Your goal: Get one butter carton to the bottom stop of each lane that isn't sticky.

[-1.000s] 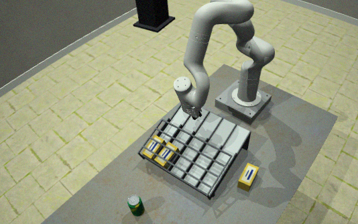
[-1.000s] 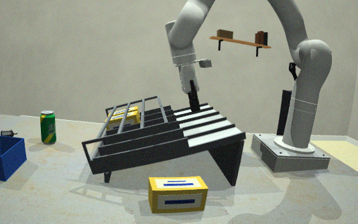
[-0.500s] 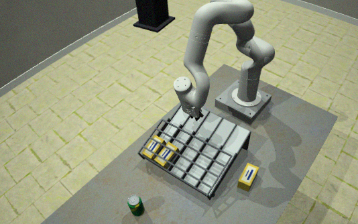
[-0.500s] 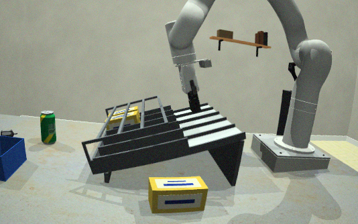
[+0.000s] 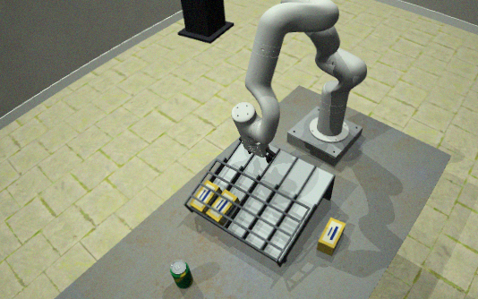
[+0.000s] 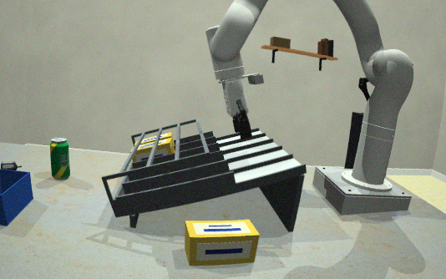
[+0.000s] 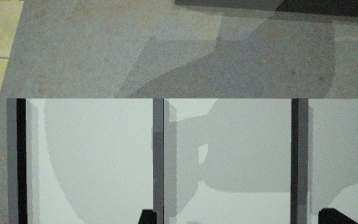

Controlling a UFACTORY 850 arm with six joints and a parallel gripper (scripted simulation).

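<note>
The five-lane sloped shelf (image 5: pixel 318 184) (image 6: pixel 268 168) (image 7: pixel 96 150) has grey rails over its lower part. One butter carton (image 5: pixel 204 197) lies under them at the bottom stop of the leftmost lane in the top view. A second butter carton (image 5: pixel 223 206) (image 6: pixel 155 148) lies at the bottom stop of the lane beside it. The third butter carton (image 5: pixel 332 234) (image 6: pixel 222 246) lies on the table beside the shelf. The gripper (image 5: pixel 260 157) (image 6: pixel 243 134) (image 7: pixel 240 217) is open and empty, low over the upper end of the second lane from the left, fingertips near its dividers in the wrist view.
A green can (image 5: pixel 181 274) (image 6: pixel 60 159) stands on the table beyond the shelf's low end. A blue open box (image 6: pixel 4 198) stands near it in the exterior view. The arm's base plate (image 5: pixel 325 145) (image 6: pixel 364 200) is behind the shelf's high end.
</note>
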